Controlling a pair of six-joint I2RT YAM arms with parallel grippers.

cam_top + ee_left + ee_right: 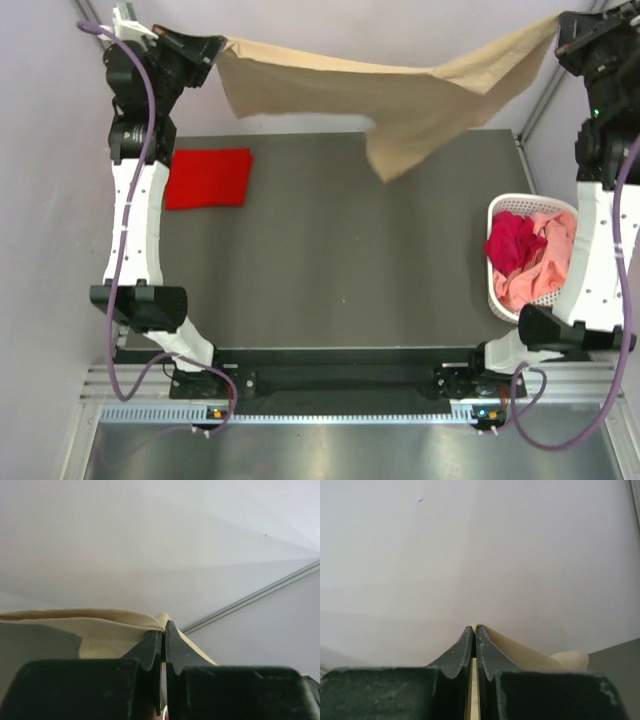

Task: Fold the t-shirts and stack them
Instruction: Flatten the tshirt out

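A tan t-shirt [400, 95] hangs stretched in the air across the back of the table, sagging lowest right of centre. My left gripper [215, 47] is shut on its left corner, my right gripper [560, 30] on its right corner. The left wrist view has tan cloth [100, 625] pinched between the shut jaws of the left gripper [163, 630]. From the right wrist, a tan edge [530, 652] runs through the closed jaws of the right gripper [474, 630]. A folded red t-shirt [208, 177] lies flat on the table's left side. Pink and dark red t-shirts [530, 250] are bunched in the basket.
A white slotted basket [500, 215] stands at the table's right edge beside the right arm. The dark table [340, 270] ends at the pale back wall. Both arms are raised high at the back corners.
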